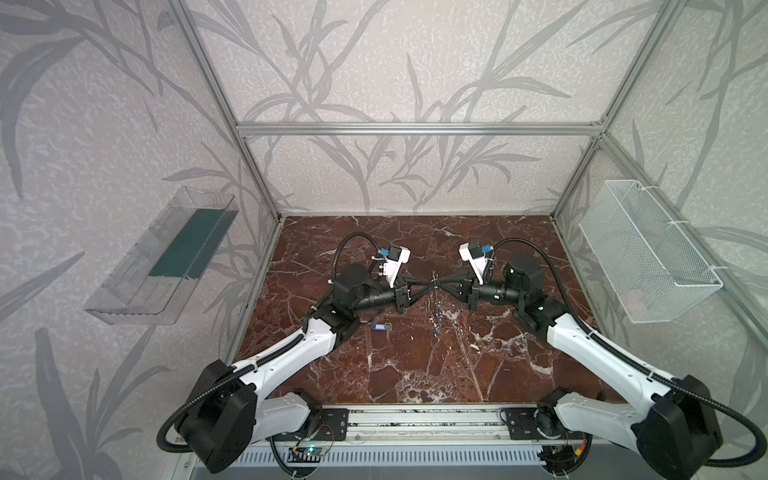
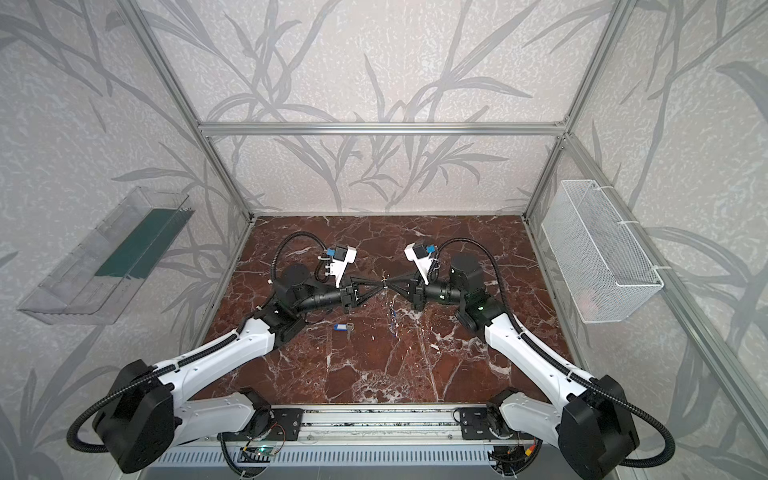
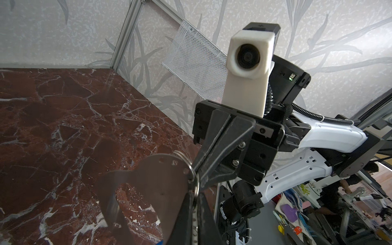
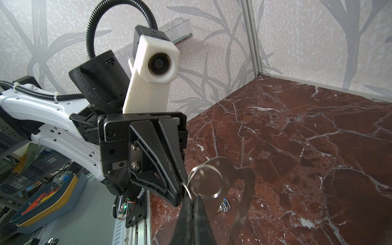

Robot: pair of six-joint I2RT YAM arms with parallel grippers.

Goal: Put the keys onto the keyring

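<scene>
Mid-table, left hand (image 3: 194,201) and right hand (image 4: 191,203) clench the keyring (image 3: 157,180) (loose key (image 1: 380,328) nearby).

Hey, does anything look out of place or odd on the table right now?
One blue-tagged key lies alone on the table, apart from the keyring that the left hand and right hand hold up in the air. Nothing else looks askew or damaged.

One keyring (image 3: 163,178) is counted, one loose key (image 1: 382,327), one wire basket (image 1: 640,249), one clear tray (image 1: 137,270); hanging keys (image 1: 437,318) cannot be counted.
</scene>
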